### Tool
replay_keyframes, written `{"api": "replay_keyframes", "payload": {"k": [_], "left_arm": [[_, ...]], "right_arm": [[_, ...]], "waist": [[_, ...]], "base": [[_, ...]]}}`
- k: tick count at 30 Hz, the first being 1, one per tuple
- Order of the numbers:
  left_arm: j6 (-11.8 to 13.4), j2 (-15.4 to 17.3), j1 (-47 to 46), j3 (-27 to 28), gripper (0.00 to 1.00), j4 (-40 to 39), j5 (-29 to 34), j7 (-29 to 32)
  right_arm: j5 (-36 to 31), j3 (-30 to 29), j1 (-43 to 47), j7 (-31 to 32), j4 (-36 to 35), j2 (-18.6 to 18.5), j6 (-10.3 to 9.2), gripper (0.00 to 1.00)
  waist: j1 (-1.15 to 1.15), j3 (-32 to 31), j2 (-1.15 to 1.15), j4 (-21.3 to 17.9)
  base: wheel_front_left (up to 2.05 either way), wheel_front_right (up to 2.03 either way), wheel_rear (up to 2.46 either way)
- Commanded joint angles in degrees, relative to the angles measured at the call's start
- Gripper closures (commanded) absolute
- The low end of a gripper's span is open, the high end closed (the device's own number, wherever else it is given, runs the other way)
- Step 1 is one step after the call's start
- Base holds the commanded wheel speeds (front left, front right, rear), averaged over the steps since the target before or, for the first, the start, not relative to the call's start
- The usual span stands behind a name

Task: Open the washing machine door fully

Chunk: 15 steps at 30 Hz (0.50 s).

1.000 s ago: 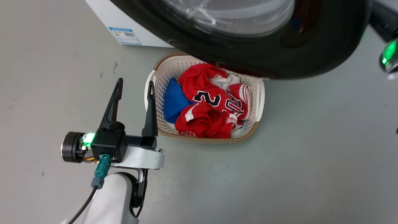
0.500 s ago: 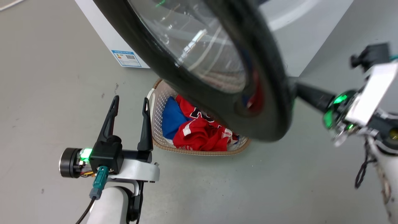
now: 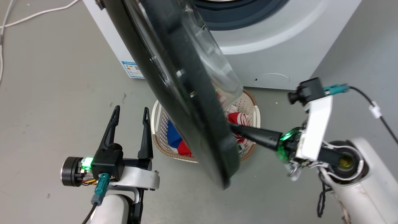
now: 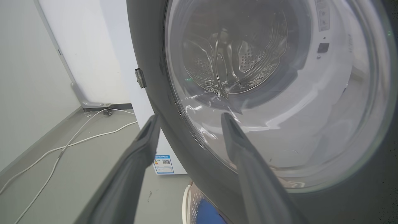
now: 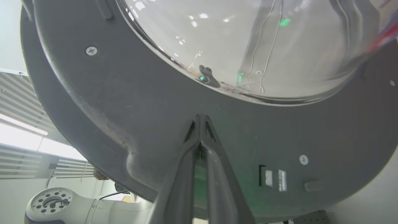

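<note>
Partway: washing machine door [image 3: 186, 102] about edge-on, out from washing machine [image 3: 279, 53] front, right tool [image 5: 201, 118] closed against its inner rim, left tool [image 3: 131, 109] apart, idle, more swing needed.

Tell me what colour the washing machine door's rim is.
Door rim: glossy black, clearest in head view.

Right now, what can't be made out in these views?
Right gripper tips: in the head view, the rim of the washing machine door covers them. Contact isn't certain in the right wrist view either.
Laundry basket: in the head view, the door hides most of it and its clothes.
Washing machine opening: in the head view, cut off by the top edge.
Blue label: print too small in the head and left wrist views.
</note>
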Motion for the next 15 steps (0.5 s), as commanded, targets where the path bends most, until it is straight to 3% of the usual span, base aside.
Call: {"api": "replay_keyframes", "payload": {"k": [1,15], "left_arm": [[0.29,-0.05,0.15,-0.06,0.0,-0.07,-0.04,-0.15],[0.84,-0.12,1.53,0.13,0.0,0.26,-0.23,-0.15]], "right_arm": [[0.12,0.62,0.48,0.32,-0.15,0.75,0.02,1.0],[-0.66,5.78,3.1,1.51,1.15,4.72,0.02,1.0]], "waist": [[0.01,-0.14,0.0,0.25],[0.01,-1.89,0.0,1.3]], "base": [[0.0,0.0,0.0],[0.0,0.0,0.0]]}}
